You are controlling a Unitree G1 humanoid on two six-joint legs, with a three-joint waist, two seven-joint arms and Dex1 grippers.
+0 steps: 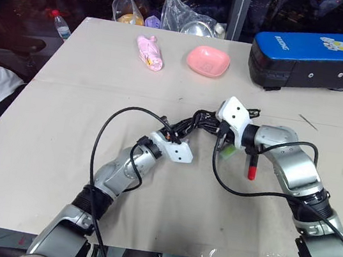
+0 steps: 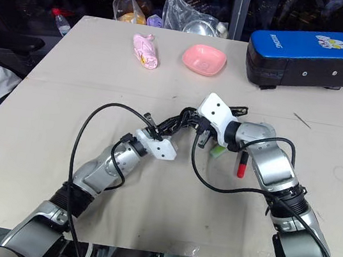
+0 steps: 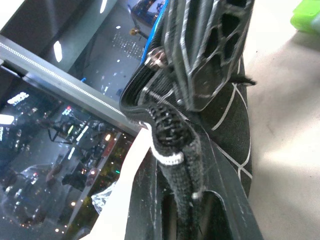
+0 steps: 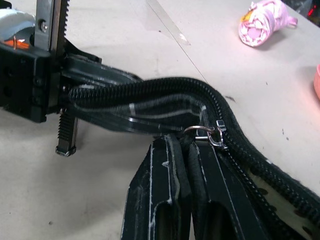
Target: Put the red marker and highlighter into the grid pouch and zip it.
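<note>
Zipping looks like the step in hand, and honestly the risky bit is that the pens still seem to be outside. Both arms hold the black fabric grid pouch with thin white lines [image 1: 195, 120] up off the middle of the beige table [image 1: 55, 169], stretched between them. The left gripper [image 1: 172, 133] is clamped tight on one end of the fabric, and the right gripper [image 4: 192, 145] is closed right down on the zip edge, next to the small metal pull ring [image 4: 207, 134] (whether it's pinching the pull's tab or just the cloth beside it, I can't tell).

The slim black marker with the bright red end [image 1: 251, 167] lies on the table just under the right wrist, and the light green flat highlighter [image 1: 227, 151] sits beside it, under the pouch. If the zip closes now, they're locked out. With the cloth slack between the two grips, the slider could also snag or the fabric slip free.

The head views give the layout: pens, plus a pink dish [image 1: 208, 61] and a blue-and-black case [image 1: 314, 59] toward the far edge. The right wrist view adds the zipper teeth and ring up close, and the left wrist view shows the grid fabric pinched flat, with a green corner of highlighter off to one side.
</note>
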